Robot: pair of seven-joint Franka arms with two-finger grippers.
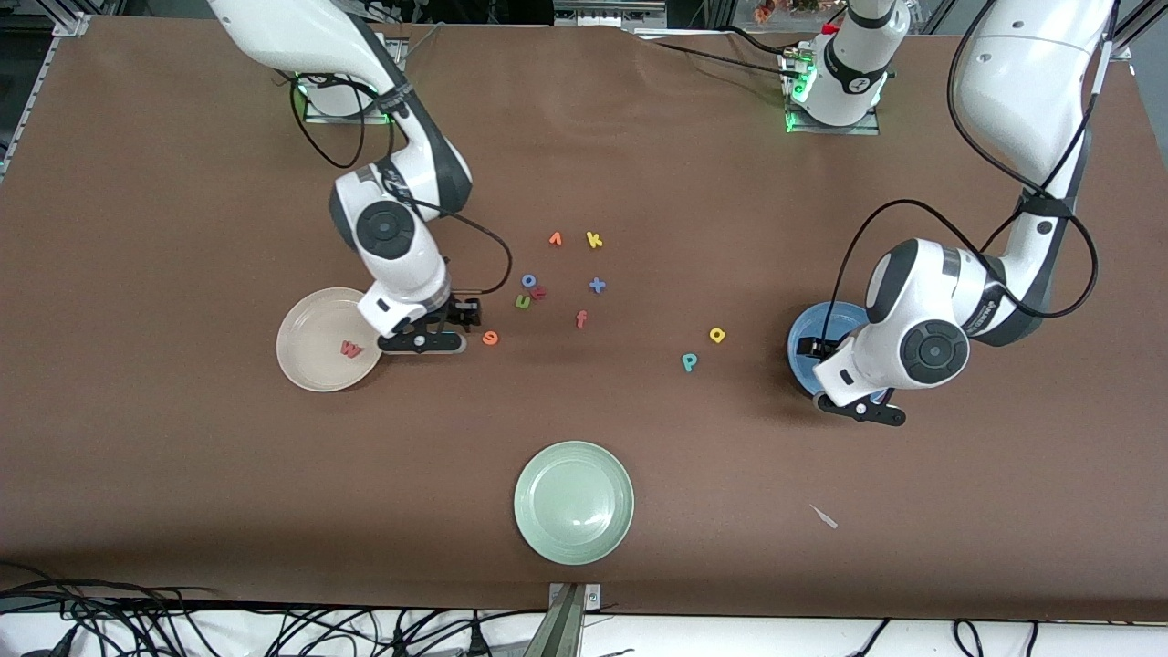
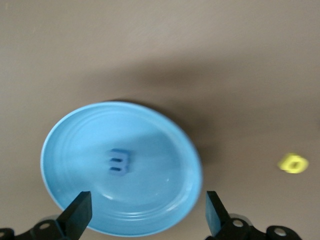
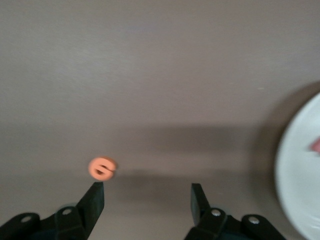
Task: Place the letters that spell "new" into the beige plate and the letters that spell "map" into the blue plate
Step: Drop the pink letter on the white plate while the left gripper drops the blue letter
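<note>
At mid-left of the front frame, the right hand (image 1: 444, 330) hangs mostly open and empty between the beige plate (image 1: 306, 360), holding the "w" (image 1: 351, 349), and the orange "e" (image 1: 490, 338) on bare counter (image 1: 182, 228). Mid-right, the left hand (image 2: 145, 212) gapes wide, empty, over the blue plate (image 2: 70, 145), where the "m" (image 2: 120, 162) lies turned sideways

Open tabletop is seen between the teal "p" (image 1: 690, 362) and pale green plate (image 1: 574, 502); the centre is crowded by a letter cluster (image 1: 529, 292).
</note>
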